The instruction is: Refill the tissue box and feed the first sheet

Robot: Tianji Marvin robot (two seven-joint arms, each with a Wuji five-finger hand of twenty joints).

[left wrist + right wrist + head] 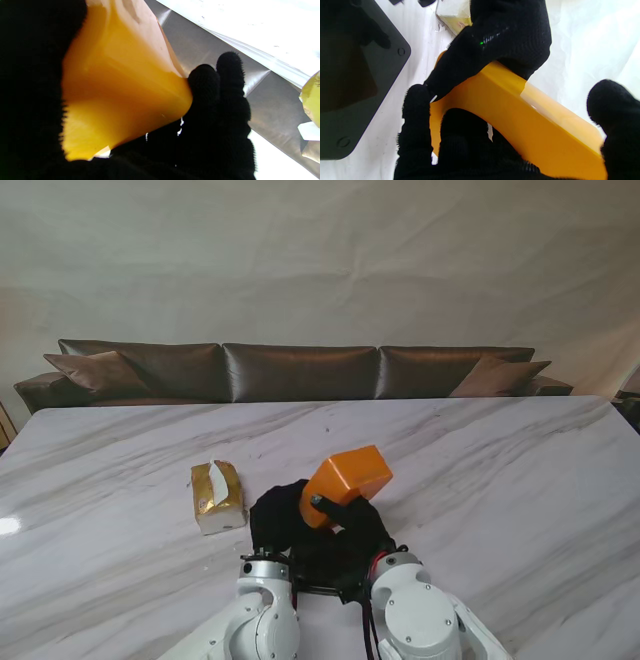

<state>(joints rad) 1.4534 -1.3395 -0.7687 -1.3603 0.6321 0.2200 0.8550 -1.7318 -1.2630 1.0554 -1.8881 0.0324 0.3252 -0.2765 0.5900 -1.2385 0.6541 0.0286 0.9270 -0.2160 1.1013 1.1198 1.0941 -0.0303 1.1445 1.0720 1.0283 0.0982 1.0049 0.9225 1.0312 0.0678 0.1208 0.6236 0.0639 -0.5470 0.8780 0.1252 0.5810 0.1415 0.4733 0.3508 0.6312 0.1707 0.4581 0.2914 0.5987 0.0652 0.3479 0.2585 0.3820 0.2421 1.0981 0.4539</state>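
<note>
You have both hands bunched together close to the near edge of the table (480, 470), and the marble top spreads wide on every other side of them. To the right of your right hand (358, 530) the surface runs bare all the way to the table's right edge. Beyond the hands it runs open to the far edge, where a brown sofa (300, 370) lines the wall.

The only other things on the top are a flat black piece by your hands and the tissue pack (218, 496), lying flat just to the left of your left hand (278, 515) and a little farther from you. It has a gold wrapper with a white sheet showing along its top. No writing on it can be read, and the box shows no label either.

The orange tissue box (346, 482) is off the table, tilted, held up between the two gloved hands. In the left wrist view the left hand (32, 87) wraps one side of the box (120, 85), with its fingers (220, 100) curled beside the box's corner. In the right wrist view the right hand (460, 152) cups the box (520, 120) from beneath, its fingers (416, 117) pressed on one end and its thumb (617, 112) near the other, while the left hand (500, 37) lies over the top edge. The left hand is closed on the box, and the right hand is part open. The box's opening is not visible in any view.
</note>
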